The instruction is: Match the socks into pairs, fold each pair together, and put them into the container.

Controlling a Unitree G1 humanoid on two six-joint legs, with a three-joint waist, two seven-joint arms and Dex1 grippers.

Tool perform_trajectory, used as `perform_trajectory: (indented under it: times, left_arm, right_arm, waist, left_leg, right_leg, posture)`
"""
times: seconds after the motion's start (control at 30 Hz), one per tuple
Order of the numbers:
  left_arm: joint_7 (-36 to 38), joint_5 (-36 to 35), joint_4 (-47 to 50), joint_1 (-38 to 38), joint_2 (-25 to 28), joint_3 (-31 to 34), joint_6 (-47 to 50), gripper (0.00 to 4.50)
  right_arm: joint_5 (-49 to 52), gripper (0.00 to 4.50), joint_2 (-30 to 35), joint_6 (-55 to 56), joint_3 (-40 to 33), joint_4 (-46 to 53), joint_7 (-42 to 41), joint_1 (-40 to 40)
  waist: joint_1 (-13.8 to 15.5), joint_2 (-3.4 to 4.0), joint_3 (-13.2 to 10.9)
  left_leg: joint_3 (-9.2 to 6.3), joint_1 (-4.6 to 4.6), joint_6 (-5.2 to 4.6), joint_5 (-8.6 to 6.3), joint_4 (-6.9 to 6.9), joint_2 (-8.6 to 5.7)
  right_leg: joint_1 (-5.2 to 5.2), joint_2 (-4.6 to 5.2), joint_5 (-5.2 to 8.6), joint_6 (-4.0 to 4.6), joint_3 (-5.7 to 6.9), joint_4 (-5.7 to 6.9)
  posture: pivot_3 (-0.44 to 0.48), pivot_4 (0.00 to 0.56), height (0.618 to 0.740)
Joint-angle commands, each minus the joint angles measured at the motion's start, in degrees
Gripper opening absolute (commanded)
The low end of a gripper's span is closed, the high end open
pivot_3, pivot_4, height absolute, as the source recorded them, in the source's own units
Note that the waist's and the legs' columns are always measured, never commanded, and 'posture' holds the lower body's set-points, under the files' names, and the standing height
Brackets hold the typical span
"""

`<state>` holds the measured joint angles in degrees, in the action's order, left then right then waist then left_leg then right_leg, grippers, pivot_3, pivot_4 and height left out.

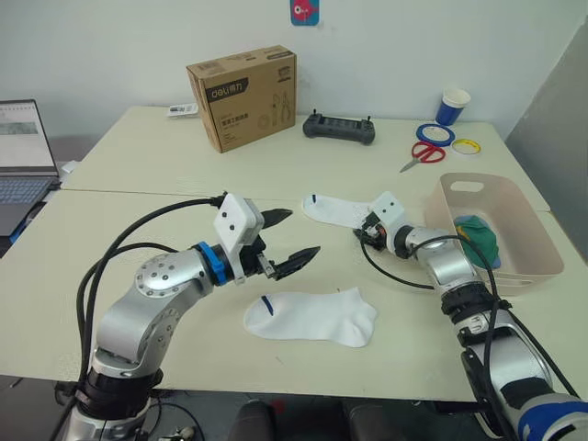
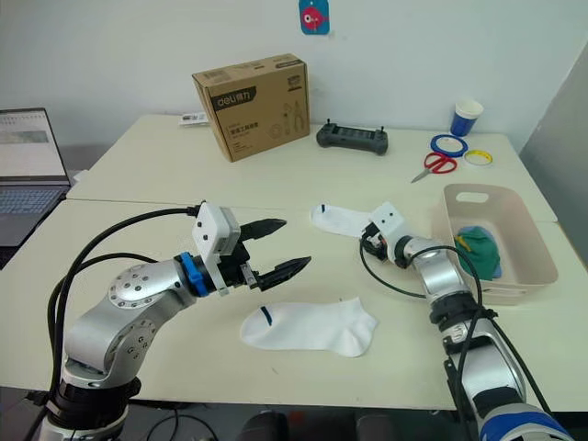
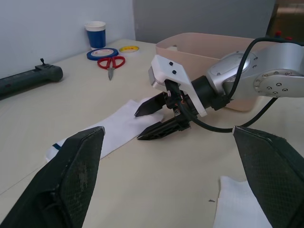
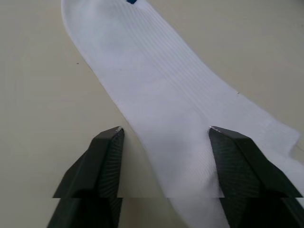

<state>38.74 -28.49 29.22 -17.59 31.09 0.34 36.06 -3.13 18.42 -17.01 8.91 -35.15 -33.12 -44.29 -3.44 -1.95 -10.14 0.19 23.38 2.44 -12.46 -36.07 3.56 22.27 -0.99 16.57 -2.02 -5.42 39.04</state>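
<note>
Progress — green and blue socks (image 1: 478, 237) in pale pink plastic tub (image 1: 537, 241) | two plain white socks (image 1: 312, 317) unpaired | right gripper (image 4: 164, 135) open over one | left gripper (image 1: 289, 241) open, empty

The left arm is bent across the front, its tool (image 1: 287, 237) of two black fingers spread wide and pointing right. The right arm reaches forward and inward, its tool (image 4: 164, 137) parted, fingers angled downward.

- Office or lab workroom: pale tables (image 1: 138, 165) against a plain white wall
- Laptop (image 1: 23, 156), remote controller (image 1: 339, 128), scissors (image 1: 421, 153), tape rolls (image 1: 435, 134) around the cardboard box (image 1: 243, 96)
</note>
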Motion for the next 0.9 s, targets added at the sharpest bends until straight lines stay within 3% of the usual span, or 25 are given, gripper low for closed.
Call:
perform_trajectory:
  times: [0.03, 0.2, 0.5, 0.73, 0.9]
  left_arm:
    - [-0.3, -1.1, 2.6, 0.4, 0.5, 1.0, 0.0, 4.5]
    - [-0.3, -1.3, 2.2, 0.9, 1.1, 1.3, -0.5, 4.5]
    - [1.3, -1.4, 0.7, 1.8, 3.5, 2.6, -1.3, 4.5]
    - [6.3, -3.2, 0.9, 7.7, 9.9, 5.4, 0.9, 4.5]
    - [5.7, -1.3, -4.7, 9.0, 11.1, 5.8, 1.4, 4.5]
  right_arm:
    - [0.5, 1.4, 0.3, -3.1, -0.9, -1.4, -0.4, 0.2]
    - [1.4, 0.03, 0.5, -4.0, -1.4, -1.2, -2.6, -0.2]
    - [1.5, 0.03, 2.7, -2.8, 0.2, 5.2, -7.3, 0.7]
    - [9.9, 0.03, 11.8, -13.4, 4.5, 34.1, -25.7, 11.6]
    - [11.9, 0.03, 16.9, -15.9, 7.1, 45.0, -29.8, 17.9]
  waist:
    - [0.1, 0.0, 0.0]
    - [0.2, 0.0, 0.0]
    - [0.2, 0.0, 0.0]
    - [0.2, 0.06, 0.0]
    - [0.2, 0.06, -0.1]
  left_leg:
    - [0.01, -0.01, 0.01, 0.0, -0.02, -0.01]
    - [0.07, -0.07, 0.02, 0.02, -0.13, -0.07]
    - [0.07, -0.03, 0.01, 0.01, 0.01, -0.04]
    - [0.03, 0.11, -0.02, -0.03, 0.07, 0.0]
    - [-0.05, 0.11, -0.04, -0.05, 0.1, 0.02]
  right_leg:
    - [-0.01, 0.0, 0.0, -0.01, -0.02, 0.0]
    - [-0.1, 0.05, 0.0, -0.38, -0.1, -0.02]
    - [0.02, 0.03, 0.07, -0.18, -0.07, -0.03]
    - [0.11, 0.04, 0.18, -0.06, 0.0, -0.07]
    - [0.11, 0.03, 0.38, -0.13, 0.11, -0.07]
  posture:
    - [0.0, 0.15, 0.74]
    - [0.0, 0.15, 0.74]
    - [0.0, 0.15, 0.74]
    - [0.0, 0.15, 0.74]
    - [0.0, 0.15, 0.74]
